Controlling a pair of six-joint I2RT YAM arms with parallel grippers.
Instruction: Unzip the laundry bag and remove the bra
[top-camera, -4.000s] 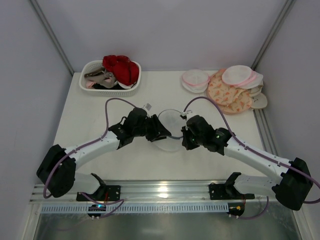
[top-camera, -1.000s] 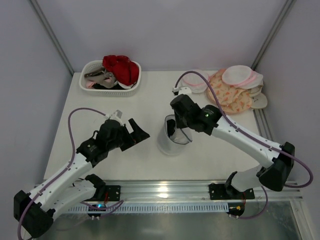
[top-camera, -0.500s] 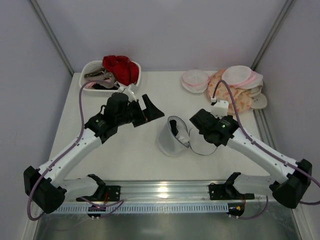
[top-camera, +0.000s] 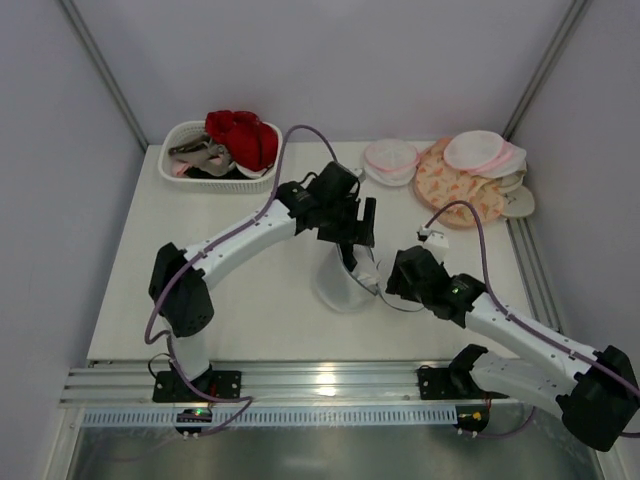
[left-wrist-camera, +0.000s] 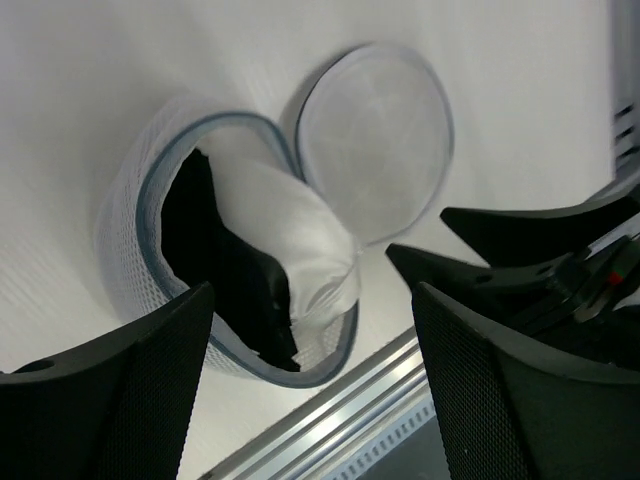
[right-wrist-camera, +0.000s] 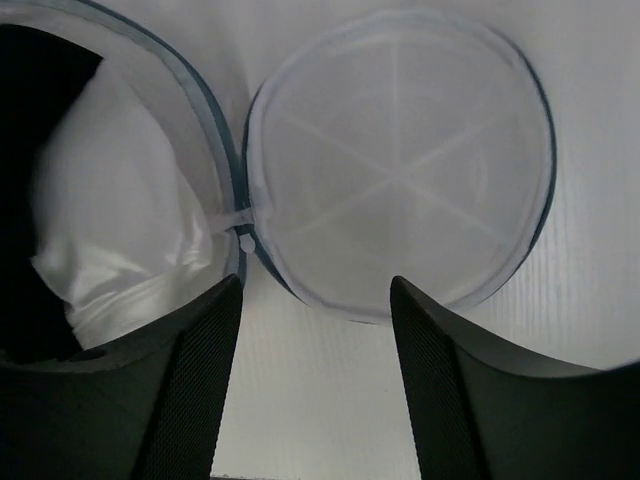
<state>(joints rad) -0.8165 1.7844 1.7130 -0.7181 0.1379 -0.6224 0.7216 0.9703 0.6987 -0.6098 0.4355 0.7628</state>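
The laundry bag (top-camera: 331, 288) stands unzipped at mid-table, its mesh wall (left-wrist-camera: 128, 232) and dark grey zipper rim gaping. Its round lid (right-wrist-camera: 400, 160) lies flat beside it, still joined at the zipper. The white satin bra (left-wrist-camera: 300, 235) bulges out of the opening, and it also shows at the left of the right wrist view (right-wrist-camera: 130, 230). My left gripper (top-camera: 352, 238) hangs open just above the bag's mouth, holding nothing. My right gripper (top-camera: 396, 276) is open low over the lid, to the bag's right, with bare table between its fingers (right-wrist-camera: 190, 400).
A white basket (top-camera: 190, 172) at the back left holds a red garment (top-camera: 243, 135) and a grey-pink one. Pink-rimmed pouches (top-camera: 390, 160) and peach patterned pouches (top-camera: 455, 190) pile at the back right. A metal rail (top-camera: 330, 380) runs along the near edge.
My left arm swung from the left side to right over the bag. My right gripper opened, let go of the lid, and drew back toward the right front. The lid now lies flat.
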